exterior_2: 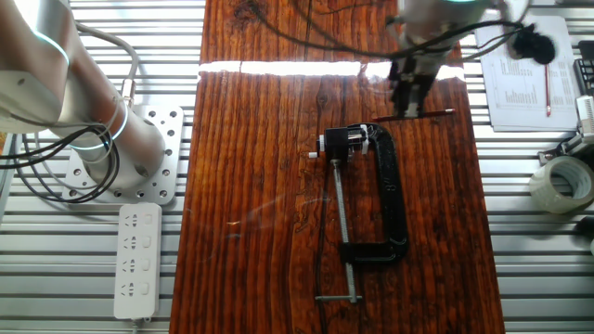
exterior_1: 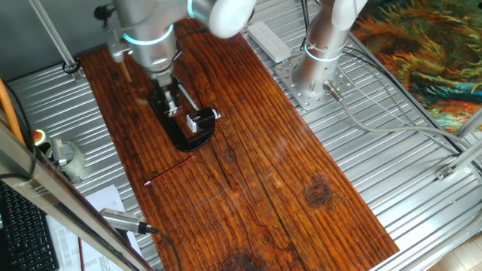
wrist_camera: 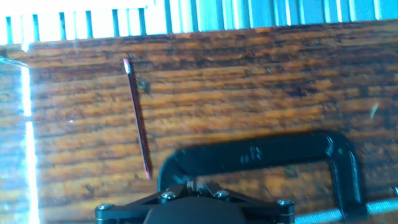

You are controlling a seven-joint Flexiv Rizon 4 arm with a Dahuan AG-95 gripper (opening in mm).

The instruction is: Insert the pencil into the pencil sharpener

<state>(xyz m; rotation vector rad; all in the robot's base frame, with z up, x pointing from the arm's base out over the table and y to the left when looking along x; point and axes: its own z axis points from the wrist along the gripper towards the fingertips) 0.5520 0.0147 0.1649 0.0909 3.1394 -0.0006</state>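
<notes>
The pencil (exterior_1: 170, 171) is a thin red stick lying flat on the wooden board, apart from the clamp. It also shows in the other fixed view (exterior_2: 432, 113) and in the hand view (wrist_camera: 137, 118). The pencil sharpener (exterior_1: 203, 118) is a small black block with a silvery top at one end of the black C-shaped clamp frame (exterior_1: 181, 134); it shows in the other fixed view too (exterior_2: 346, 141). My gripper (wrist_camera: 193, 185) hangs above the board near the pencil (exterior_2: 408, 104), with its fingertips together and nothing between them. In the hand view the sharpener is out of view.
The clamp frame (exterior_2: 394, 199) and its long screw (exterior_2: 342, 227) lie across the middle of the board. A grey pen-like tool (exterior_1: 124, 220) and papers lie off the board. A tape roll (exterior_2: 561, 181), a power strip (exterior_2: 137, 255) and a second arm's base (exterior_2: 121, 153) stand alongside.
</notes>
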